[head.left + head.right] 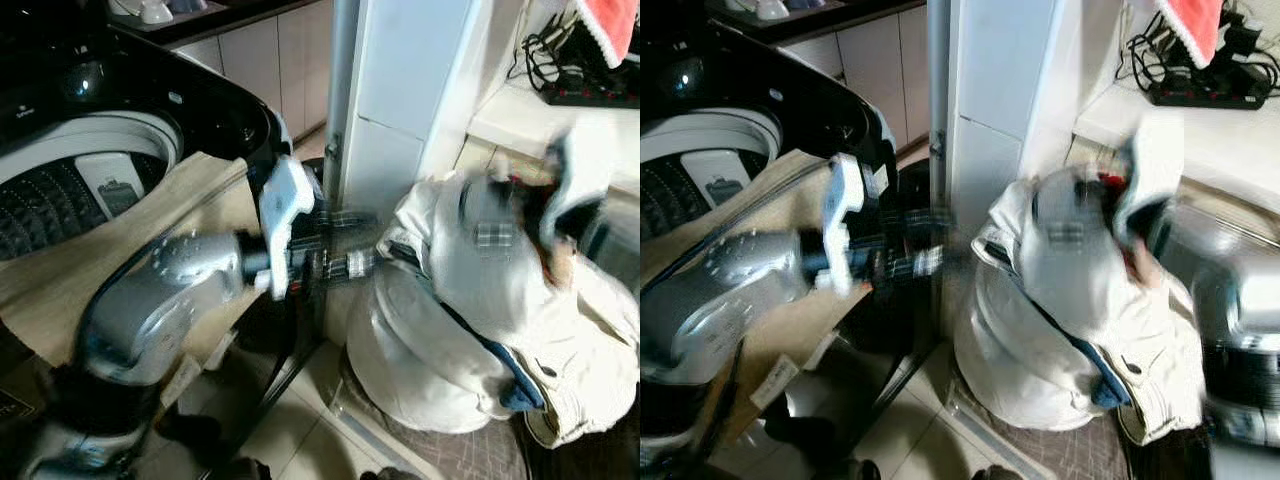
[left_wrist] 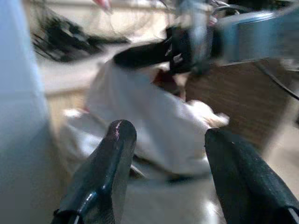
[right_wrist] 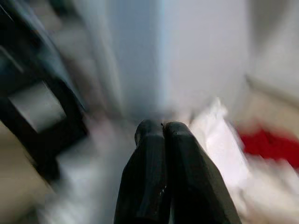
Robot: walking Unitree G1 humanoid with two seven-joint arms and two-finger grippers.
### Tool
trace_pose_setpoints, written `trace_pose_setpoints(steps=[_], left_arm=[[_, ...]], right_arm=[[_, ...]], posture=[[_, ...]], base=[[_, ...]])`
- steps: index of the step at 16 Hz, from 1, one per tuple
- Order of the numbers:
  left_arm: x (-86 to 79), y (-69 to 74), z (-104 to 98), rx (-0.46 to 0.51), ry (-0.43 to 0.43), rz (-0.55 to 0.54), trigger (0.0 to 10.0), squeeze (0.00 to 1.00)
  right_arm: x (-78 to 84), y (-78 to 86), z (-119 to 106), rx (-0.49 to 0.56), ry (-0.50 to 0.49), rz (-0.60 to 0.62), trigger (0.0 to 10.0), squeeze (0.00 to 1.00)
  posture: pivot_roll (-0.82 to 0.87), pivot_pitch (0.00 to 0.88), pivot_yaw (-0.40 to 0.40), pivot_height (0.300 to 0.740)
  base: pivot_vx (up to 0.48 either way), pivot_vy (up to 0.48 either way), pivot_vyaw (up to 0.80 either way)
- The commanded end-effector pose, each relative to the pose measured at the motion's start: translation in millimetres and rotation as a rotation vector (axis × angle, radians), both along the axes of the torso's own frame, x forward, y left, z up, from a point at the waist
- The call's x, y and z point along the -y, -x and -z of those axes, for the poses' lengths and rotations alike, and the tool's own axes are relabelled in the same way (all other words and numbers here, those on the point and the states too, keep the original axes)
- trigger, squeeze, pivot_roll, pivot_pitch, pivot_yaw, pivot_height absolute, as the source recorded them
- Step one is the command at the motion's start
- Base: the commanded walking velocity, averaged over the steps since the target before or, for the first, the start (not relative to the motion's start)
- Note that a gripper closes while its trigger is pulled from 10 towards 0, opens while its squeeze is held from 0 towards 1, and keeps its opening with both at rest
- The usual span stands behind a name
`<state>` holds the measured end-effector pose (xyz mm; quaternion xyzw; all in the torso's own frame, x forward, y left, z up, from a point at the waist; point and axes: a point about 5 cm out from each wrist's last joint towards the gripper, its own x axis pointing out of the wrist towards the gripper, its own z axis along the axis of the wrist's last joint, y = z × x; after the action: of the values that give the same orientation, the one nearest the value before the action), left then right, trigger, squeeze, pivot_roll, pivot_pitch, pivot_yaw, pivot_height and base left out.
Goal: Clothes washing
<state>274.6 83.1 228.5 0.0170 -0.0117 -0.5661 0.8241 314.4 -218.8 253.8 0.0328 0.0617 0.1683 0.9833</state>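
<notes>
The left gripper (image 2: 166, 154), fingers spread apart, points at the cream-white crumpled garment (image 1: 470, 300) heaped in a white basket (image 1: 400, 370) just beyond. The right gripper (image 3: 161, 133), fingers pressed together, hovers above the garment; the black top-loading washing machine (image 1: 120, 130) stands to the left.

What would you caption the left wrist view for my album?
Open left gripper facing a heap of white laundry on the floor.

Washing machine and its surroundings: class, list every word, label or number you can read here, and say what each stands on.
None can be read.
Washing machine: small white marks on its black lid, too small to read.
Paper tag below the beige cloth: print blurred, unreadable.
</notes>
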Motion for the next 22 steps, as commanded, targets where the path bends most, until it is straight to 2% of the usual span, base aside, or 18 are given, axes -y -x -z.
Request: trace_pose_setpoints(steps=[1,2,3,4,5,7,9,10,11,12,13,14,15,17,18,20,21,22], left_arm=[[-3.6,-10.2,-17,0.095,0.034,-0.092,10.0,0.00],[-3.0,-11.8,-20,0.122,0.038,-0.104,10.0,0.00],[-0.2,-16.0,-28,0.167,0.068,-0.142,10.0,0.00],[5.2,-18.7,-40,0.258,0.088,-0.173,10.0,1.00],[7.4,-18.7,-45,0.286,0.105,-0.178,10.0,1.00],[13.3,-18.4,-59,0.336,0.193,-0.184,10.0,1.00],[16.1,-18.9,-59,0.359,0.195,-0.195,10.0,1.00],[17.1,-18.3,-53,0.347,0.169,-0.192,10.0,0.11],[16.2,-16.3,-46,0.344,0.143,-0.180,10.0,0.00],[14.8,-16.0,-43,0.319,0.147,-0.183,10.0,0.00],[14.2,-13.0,-39,0.284,0.142,-0.154,10.0,0.00],[14.6,-9.4,-35,0.259,0.124,-0.111,10.0,0.00],[14.7,-6.6,-30,0.232,0.101,-0.075,10.0,0.00],[11.5,0.8,-11,0.162,-0.019,0.018,10.0,0.00],[10.2,1.1,-3,0.129,-0.056,0.020,10.0,0.00],[9.6,-2.0,5,0.111,-0.071,-0.016,10.0,0.00],[10.7,-7.7,10,0.139,-0.082,-0.076,10.0,0.00],[11.7,-9.2,11,0.149,-0.073,-0.092,10.0,0.00]], right_arm=[[-10.5,6.1,-38,0.151,-0.116,-0.086,0.0,0.00],[-13.4,7.0,-44,0.171,-0.132,-0.105,3.0,0.00],[-22.2,9.2,-55,0.199,-0.196,-0.176,10.0,0.18],[-33.3,12.3,-66,0.231,-0.267,-0.256,10.0,1.00],[-36.3,12.6,-68,0.236,-0.287,-0.273,10.0,1.00],[-41.9,12.7,-72,0.235,-0.326,-0.298,10.0,1.00],[-42.0,10.9,-67,0.207,-0.302,-0.284,10.0,1.00],[-39.9,9.8,-56,0.156,-0.200,-0.251,10.0,0.63],[-32.7,6.9,-35,0.070,-0.029,-0.171,10.0,0.00],[-24.0,5.1,-19,0.021,0.135,-0.099,10.0,0.00],[-15.9,7.0,-3,-0.043,0.270,-0.069,10.0,0.17],[-12.1,10.4,8,-0.085,0.375,-0.078,10.0,1.00],[-12.0,13.1,11,-0.103,0.398,-0.102,10.0,1.00],[-17.2,21.2,6,-0.104,0.349,-0.188,10.0,1.00],[-17.4,22.5,2,-0.094,0.346,-0.201,10.0,1.00],[-17.2,23.7,0,-0.079,0.353,-0.222,10.0,1.00],[-18.0,27.5,-1,-0.075,0.352,-0.261,10.0,1.00],[-17.2,29.4,0,-0.081,0.365,-0.270,10.0,1.00]], posture=[[-0.12,0.033,-0.002,0.740],[-0.12,0.033,-0.002,0.740],[-0.12,0.030,-0.005,0.740],[-0.12,0.029,-0.010,0.740],[-0.12,0.028,-0.012,0.740],[-0.12,0.028,-0.020,0.740],[-0.12,0.027,-0.025,0.740],[-0.12,0.027,-0.025,0.740],[-0.12,0.028,-0.024,0.740],[-0.12,0.027,-0.020,0.740],[-0.12,0.027,-0.019,0.740],[-0.12,0.026,-0.018,0.740],[-0.12,0.024,-0.016,0.740],[-0.12,0.022,-0.010,0.740],[-0.12,0.021,-0.008,0.740],[-0.12,0.019,-0.004,0.740],[-0.12,0.016,-0.003,0.740],[-0.12,0.015,-0.004,0.740]], base=[[0.000,0.000,0.00],[0.000,0.000,0.00],[0.000,0.000,0.00],[0.000,0.000,0.00],[0.000,0.000,0.00],[0.000,0.000,0.00],[0.000,0.000,0.00],[0.000,0.000,0.00],[0.000,0.000,0.00],[0.000,0.000,0.00],[0.000,0.000,0.00],[0.000,0.000,0.00],[0.000,0.000,0.00],[0.000,0.000,0.00],[0.000,0.000,0.00],[0.000,0.000,0.00],[0.000,0.000,0.00],[0.000,0.000,0.00]])
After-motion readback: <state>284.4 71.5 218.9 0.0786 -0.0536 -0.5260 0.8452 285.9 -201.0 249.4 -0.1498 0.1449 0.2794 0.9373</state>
